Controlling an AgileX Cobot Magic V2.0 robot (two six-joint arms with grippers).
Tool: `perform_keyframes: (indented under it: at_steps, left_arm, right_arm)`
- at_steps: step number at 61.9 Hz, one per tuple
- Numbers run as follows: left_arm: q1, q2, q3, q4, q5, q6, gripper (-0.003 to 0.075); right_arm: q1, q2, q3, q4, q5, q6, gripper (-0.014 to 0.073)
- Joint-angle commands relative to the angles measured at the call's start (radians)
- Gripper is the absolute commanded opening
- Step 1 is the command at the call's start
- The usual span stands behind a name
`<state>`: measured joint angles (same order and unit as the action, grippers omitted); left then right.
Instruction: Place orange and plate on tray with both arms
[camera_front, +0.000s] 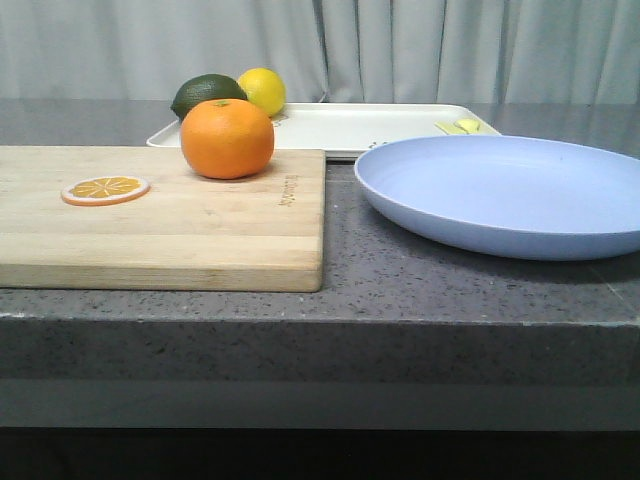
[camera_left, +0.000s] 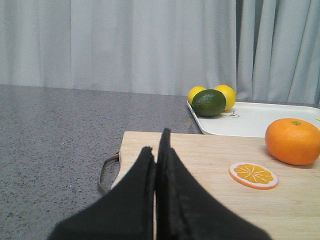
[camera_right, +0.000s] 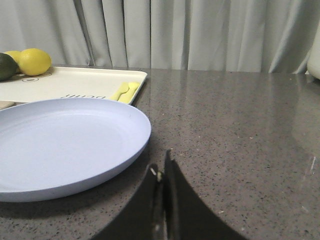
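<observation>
Nearest the front camera lies the wooden cutting board (camera_front: 160, 215), flat on the grey speckled counter (camera_front: 400, 290) at the left; on it, toward its left side, rests a flat orange slice (camera_front: 105, 189), and farther right, near the board's far edge, sits the orange (camera_front: 227, 138), whole and round with a small green stem spot on top; behind the orange, at the left end of the tray (camera_front: 350, 127), sit a dark green fruit (camera_front: 207, 95) and a yellow lemon (camera_front: 262, 90) side by side; the tray itself is cream-white and lies beyond the board and the plate, with a small pale yellow item (camera_front: 460, 126) on its right part; to the right of the board, apart from it, the plate (camera_front: 510, 192) rests on the counter, wide and shallow, its far rim close to the tray's near edge.

Neither arm shows in the front view; in the left wrist view the left gripper (camera_left: 159, 150) hangs low over the near left part of the board, its dark fingers pressed together with nothing between them; in the right wrist view the right gripper (camera_right: 161, 170) sits over bare counter just beside the plate's rim, its jaws likewise closed and empty.
</observation>
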<state>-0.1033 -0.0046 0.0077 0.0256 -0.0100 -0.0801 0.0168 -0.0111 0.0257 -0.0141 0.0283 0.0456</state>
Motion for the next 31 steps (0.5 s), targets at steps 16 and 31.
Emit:
perform_keyframes:
  at_steps: [16,31]
  left_arm:
    - [-0.001,-0.018,0.027,0.000,-0.084,-0.001,-0.0020]
    - [-0.001,-0.018,0.027,0.000,-0.084,-0.001,-0.0020]
  right_arm:
    - [0.001,-0.018,-0.023,-0.014,-0.088,-0.005,-0.0067]
    - [0.001,-0.018,-0.023,-0.014,-0.107,-0.005,-0.0067]
